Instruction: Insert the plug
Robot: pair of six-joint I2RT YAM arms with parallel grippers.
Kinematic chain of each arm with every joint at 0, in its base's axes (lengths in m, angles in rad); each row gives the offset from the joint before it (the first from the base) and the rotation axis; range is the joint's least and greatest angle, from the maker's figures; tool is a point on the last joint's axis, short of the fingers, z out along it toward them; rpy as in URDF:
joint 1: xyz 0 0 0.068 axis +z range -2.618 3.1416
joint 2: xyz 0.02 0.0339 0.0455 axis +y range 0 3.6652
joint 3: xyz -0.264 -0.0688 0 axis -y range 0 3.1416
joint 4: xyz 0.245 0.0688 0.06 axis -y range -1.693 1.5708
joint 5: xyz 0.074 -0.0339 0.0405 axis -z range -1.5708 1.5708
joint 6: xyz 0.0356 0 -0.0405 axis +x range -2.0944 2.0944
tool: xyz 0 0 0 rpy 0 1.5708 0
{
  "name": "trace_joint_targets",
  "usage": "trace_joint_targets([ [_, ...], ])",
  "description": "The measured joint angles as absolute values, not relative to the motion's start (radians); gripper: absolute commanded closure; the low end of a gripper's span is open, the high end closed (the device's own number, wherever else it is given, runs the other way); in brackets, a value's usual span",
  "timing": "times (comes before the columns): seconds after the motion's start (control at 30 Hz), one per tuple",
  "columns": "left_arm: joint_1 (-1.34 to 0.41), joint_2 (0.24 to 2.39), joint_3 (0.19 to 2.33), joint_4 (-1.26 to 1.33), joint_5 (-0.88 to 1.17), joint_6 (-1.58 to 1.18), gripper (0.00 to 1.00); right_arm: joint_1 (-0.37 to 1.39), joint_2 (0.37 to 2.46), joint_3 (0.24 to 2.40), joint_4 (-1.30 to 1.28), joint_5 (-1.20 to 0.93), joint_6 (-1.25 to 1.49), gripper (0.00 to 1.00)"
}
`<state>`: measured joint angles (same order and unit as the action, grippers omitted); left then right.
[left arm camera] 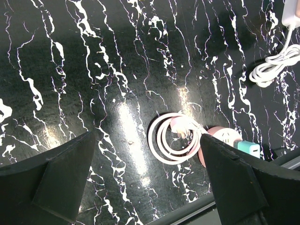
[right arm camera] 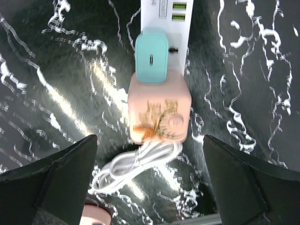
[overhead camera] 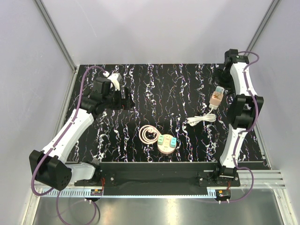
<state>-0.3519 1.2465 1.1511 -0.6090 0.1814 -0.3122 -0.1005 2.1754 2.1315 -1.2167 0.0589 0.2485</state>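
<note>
Plug (left arm camera: 182, 127) lies on the surface (left arm camera: 117, 70) within its pink coiled cord (left arm camera: 159, 140), just beside the round socket hub (left arm camera: 224, 138), so the left jaws, spread wide and empty like the right jaws, should probably descend squarely over its body, avoiding the loops.

The white, black-jointed left arm (overhead camera: 70, 129) is stretched forward and inward from its base. The black two-finger left gripper (overhead camera: 125, 99) is held pointing toward the middle, its jaws spread wide. The matching right arm (overhead camera: 241, 93) is raised along the right side and bent back at its top. The black right gripper (overhead camera: 219, 78) is aimed downward, its fingers (right arm camera: 61, 178) set wide apart.
</note>
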Motion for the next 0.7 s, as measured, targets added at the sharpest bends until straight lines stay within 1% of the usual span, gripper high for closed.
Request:
trace_joint_targets([
  [0.13,-0.352,1.246,1.151,-0.606,0.198,-0.308,0.01,-0.072,2.052,2.063,-1.210,0.031,0.255,0.00],
  [0.27,-0.351,1.236,1.156,-0.604,0.266,-0.307,0.01,0.041,1.771,1.824,-1.100,-0.050,0.276,0.00],
  [0.37,-0.351,1.209,1.190,-0.602,0.350,-0.320,0.01,0.131,1.578,1.695,-1.024,-0.125,0.308,0.00],
  [0.5,-0.351,1.118,1.277,-0.583,0.413,-0.326,0.01,0.132,1.393,1.610,-0.923,-0.219,0.362,0.00],
  [0.6,-0.351,1.024,1.336,-0.553,0.412,-0.324,0.01,0.120,1.258,1.531,-0.836,-0.294,0.398,0.00],
  [0.7,-0.351,0.939,1.349,-0.532,0.406,-0.325,0.01,0.120,1.118,1.426,-0.728,-0.372,0.449,0.00],
])
